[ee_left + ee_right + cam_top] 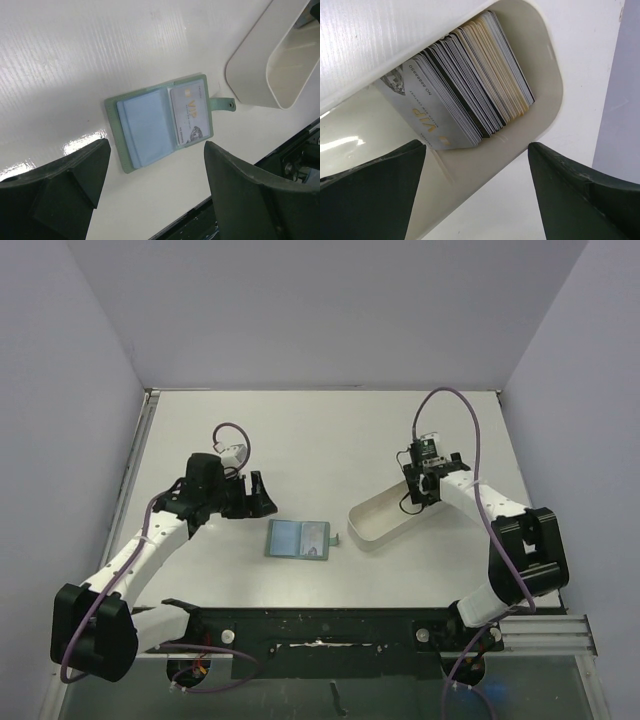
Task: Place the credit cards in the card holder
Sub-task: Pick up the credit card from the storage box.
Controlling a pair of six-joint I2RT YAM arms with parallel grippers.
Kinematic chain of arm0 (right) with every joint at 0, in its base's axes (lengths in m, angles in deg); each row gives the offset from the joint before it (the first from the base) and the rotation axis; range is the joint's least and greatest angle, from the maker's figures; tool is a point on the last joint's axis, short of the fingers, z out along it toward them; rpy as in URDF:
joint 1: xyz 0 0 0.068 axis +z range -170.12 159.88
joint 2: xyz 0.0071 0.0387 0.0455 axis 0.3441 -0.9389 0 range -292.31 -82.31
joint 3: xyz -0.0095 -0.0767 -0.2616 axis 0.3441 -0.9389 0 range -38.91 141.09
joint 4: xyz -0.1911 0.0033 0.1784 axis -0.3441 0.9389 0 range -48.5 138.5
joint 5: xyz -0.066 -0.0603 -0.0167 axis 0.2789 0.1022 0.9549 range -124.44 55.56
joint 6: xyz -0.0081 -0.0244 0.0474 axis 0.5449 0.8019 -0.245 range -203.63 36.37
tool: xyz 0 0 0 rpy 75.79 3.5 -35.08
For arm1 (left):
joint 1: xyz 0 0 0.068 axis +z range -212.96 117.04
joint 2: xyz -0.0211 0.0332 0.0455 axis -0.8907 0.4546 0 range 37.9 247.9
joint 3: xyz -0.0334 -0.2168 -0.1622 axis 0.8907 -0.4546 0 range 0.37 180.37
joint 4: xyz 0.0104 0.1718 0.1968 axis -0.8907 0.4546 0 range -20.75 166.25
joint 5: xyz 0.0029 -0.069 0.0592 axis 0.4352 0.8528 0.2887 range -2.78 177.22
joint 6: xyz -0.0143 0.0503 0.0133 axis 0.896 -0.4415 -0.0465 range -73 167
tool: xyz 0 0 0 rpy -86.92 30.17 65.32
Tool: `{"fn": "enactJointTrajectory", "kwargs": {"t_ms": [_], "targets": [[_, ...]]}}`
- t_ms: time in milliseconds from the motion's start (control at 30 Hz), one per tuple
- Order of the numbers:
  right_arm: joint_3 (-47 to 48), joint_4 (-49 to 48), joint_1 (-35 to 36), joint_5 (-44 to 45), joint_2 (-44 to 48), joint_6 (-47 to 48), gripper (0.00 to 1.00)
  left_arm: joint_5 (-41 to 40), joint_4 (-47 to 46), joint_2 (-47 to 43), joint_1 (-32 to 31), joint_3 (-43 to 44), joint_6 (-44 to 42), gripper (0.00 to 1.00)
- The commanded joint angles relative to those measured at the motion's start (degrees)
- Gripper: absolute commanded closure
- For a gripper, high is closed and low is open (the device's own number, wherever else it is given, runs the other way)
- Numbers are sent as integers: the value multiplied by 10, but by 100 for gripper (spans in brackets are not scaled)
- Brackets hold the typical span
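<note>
The table [320, 440] is a flat white sheet with faint ribbing, closed in on three sides by plain pale walls [90, 390]. On its right half a long cream oval tray [368, 524], smooth and round-cornered, lies slantwise. The right gripper [428, 478] hangs over the tray's far end, its dark fingers [375, 190] spread wide with nothing between them. Below them the credit cards [470, 85] stand on edge in a tight stack against the tray's rounded end. They are thin and glossy, in silvery, black and beige, and the front one leans outward.

The card holder [298, 539] lies open and flat near the table's middle, just left of the tray and not touching it. It has a dull green rim, pale blue sleeves and a small strap [222, 104] pointing at the tray. One pale card [189, 115] sits in the sleeve nearer the tray. The left gripper [262, 495] hovers near the holder's far left corner, jaws wide and empty. White table shows on every side of the holder.
</note>
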State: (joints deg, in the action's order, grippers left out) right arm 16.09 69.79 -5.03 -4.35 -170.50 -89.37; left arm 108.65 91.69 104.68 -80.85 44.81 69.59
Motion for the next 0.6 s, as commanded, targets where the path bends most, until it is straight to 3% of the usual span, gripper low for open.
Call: {"fn": "enactJointTrajectory", "kwargs": {"t_ms": [0, 267, 567], "targets": [[20, -26, 8, -7, -17, 11, 16, 44, -37, -8, 15, -2, -16, 25], [75, 46, 57, 44, -19, -2, 16, 45, -36, -12, 20, -3, -18, 25], [71, 9, 38, 21, -31, 54, 15, 44, -36, -18, 22, -5, -18, 25]]}}
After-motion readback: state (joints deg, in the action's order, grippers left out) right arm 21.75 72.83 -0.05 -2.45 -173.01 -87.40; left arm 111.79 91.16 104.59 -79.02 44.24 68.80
